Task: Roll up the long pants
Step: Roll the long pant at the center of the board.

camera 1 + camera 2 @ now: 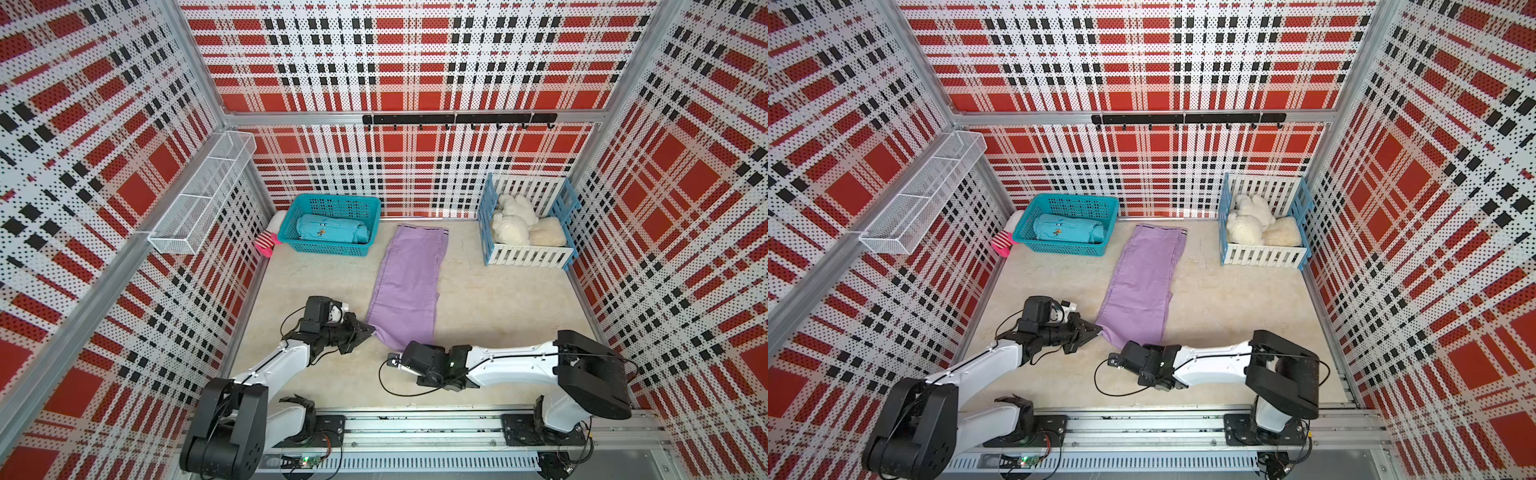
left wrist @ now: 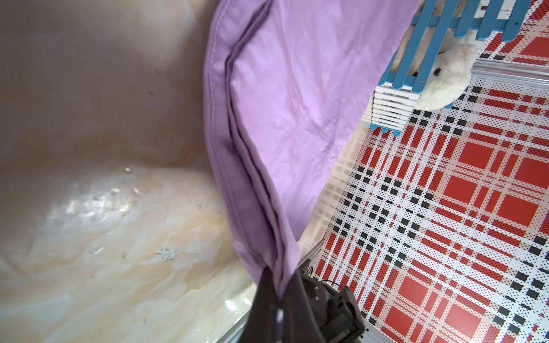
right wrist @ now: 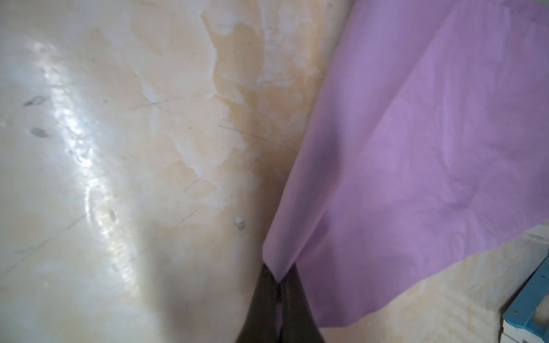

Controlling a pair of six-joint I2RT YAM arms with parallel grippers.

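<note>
In both top views the long pants (image 1: 409,286) (image 1: 1142,282) lie flat and unrolled in the middle of the table (image 1: 498,311). Their striped waistband is at 12 o'clock and the leg ends are at 6 o'clock. The left gripper (image 1: 372,329) (image 1: 1099,329) meets the hem corner at about 8 o'clock of the cloth. The right gripper (image 1: 405,348) (image 1: 1121,347) meets the hem at 6 o'clock. A teal basket (image 1: 332,249) sits at 10 o'clock of the pants, and a blue-and-white crate (image 1: 528,257) at 2 o'clock.

In the left wrist view, the left gripper (image 2: 279,292) is pressed together, pinching the layered hem edge of the pants (image 2: 297,104).

In the right wrist view, the right gripper (image 3: 279,282) is pressed together on a corner of the pants (image 3: 416,163), which lifts slightly off the table.
</note>
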